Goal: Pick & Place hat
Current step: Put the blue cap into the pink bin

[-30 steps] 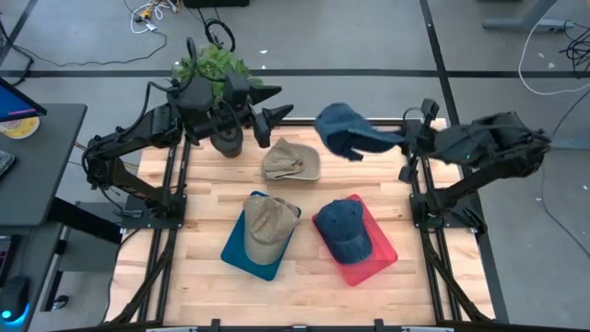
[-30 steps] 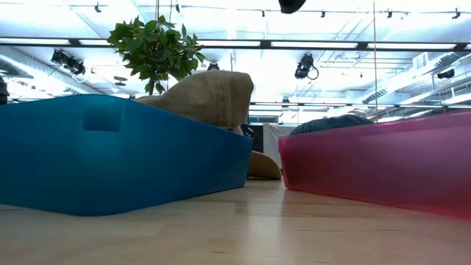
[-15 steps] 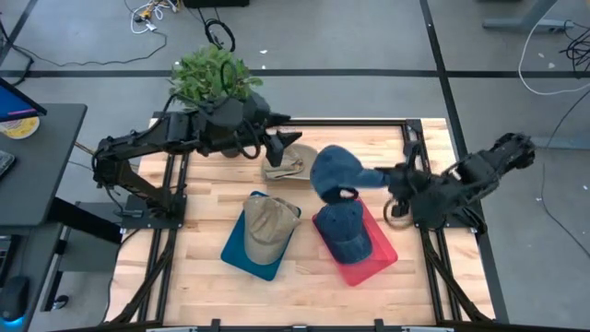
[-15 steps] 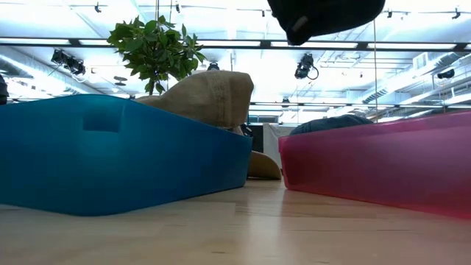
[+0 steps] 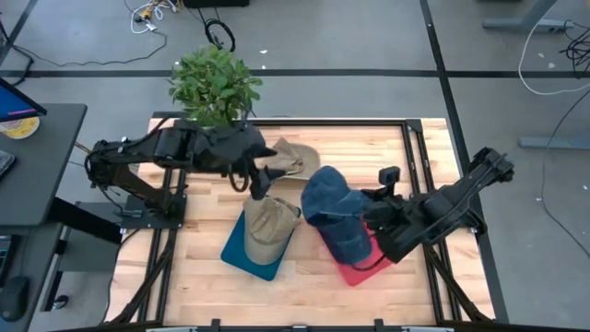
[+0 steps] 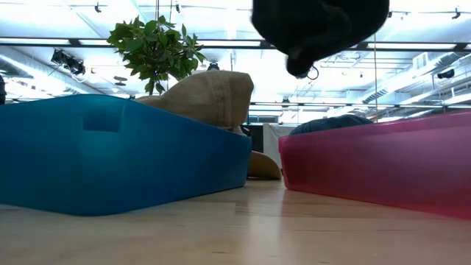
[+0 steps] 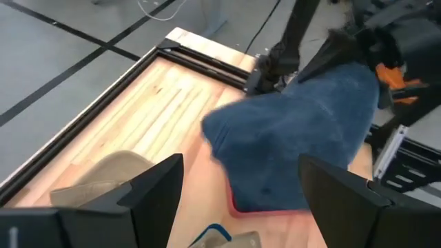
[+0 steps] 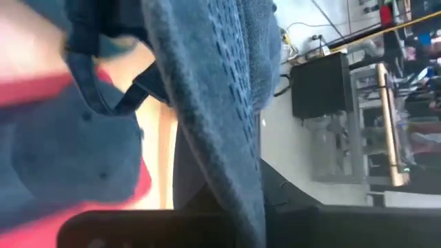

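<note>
**Blue hat over red tray**

While the blue hat (image 5: 327, 195) hangs above the red tray (image 5: 369, 266), the right gripper (image 5: 367, 210) is clamped on its brim. Left gripper (image 5: 261, 181), fingers spread and empty, hovers above the tan hat (image 5: 267, 226) in the blue tray (image 5: 241, 256).

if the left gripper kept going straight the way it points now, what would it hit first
Most likely the blue hat that the right gripper holds above the red tray. It fills the left wrist view straight ahead between the open fingers of the left gripper, though how far off it lies is unclear.
</note>
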